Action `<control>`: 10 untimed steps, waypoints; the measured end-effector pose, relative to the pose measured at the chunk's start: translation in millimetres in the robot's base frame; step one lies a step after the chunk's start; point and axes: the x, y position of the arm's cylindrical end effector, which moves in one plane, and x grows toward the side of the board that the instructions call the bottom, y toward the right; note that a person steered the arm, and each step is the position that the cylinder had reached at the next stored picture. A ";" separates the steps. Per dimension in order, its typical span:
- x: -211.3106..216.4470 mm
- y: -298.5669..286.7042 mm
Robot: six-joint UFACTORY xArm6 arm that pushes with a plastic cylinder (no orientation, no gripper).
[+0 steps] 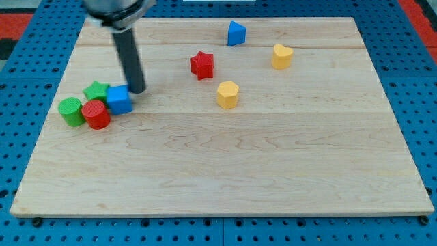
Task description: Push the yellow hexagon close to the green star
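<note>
I've got a yellow hexagon block (228,94), green star block (97,90), red star block (202,65) and blue cube block (119,100) on the pale wooden board (225,164).

You have a wooden board (225,178) lying on a blue pegboard surface (41,232). At the board's nine o'clock side sits a tight cluster: a green cylinder (69,111), a red cylinder (96,114) touching it at its three o'clock, and a blue cube (119,100) just beside the red cylinder at its one o'clock. Near twelve o'clock you see a blue triangular block (235,33), a red star (202,65) below it at seven o'clock, and a yellow heart-like block (281,56) toward two o'clock
</note>
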 end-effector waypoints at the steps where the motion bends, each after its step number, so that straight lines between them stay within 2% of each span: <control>1: 10.3 -2.1; 2: 10.5 81.2; 3: 56.2 119.5; 4: 74.3 145.9; 5: 62.8 203.4; 6: 24.5 243.9; 8: 19.9 143.5; 9: 19.8 152.5; 10: 7.8 193.3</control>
